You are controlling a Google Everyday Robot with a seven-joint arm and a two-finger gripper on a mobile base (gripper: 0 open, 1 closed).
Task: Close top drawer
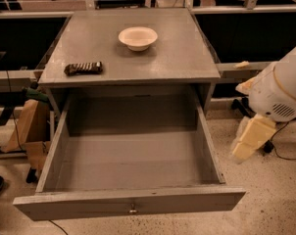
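The top drawer point(131, 153) is pulled fully out of the grey cabinet. Its box-shaped tray is empty. Its flat front panel point(79, 207) faces me at the bottom of the view, with a small metal knob point(133, 209) at its centre. My arm's white housing point(280, 89) is at the right edge. My cream-coloured gripper point(248, 140) hangs below it, just right of the drawer's right side wall point(209, 141) and apart from it. The lower drawers are hidden under the open one.
On the cabinet top point(177, 53) stand a cream bowl point(137, 37) and a dark snack bar point(83, 68). Cardboard boxes point(28, 131) sit on the floor left of the cabinet. Dark desks run behind, and black cables point(285, 155) lie on the floor at right.
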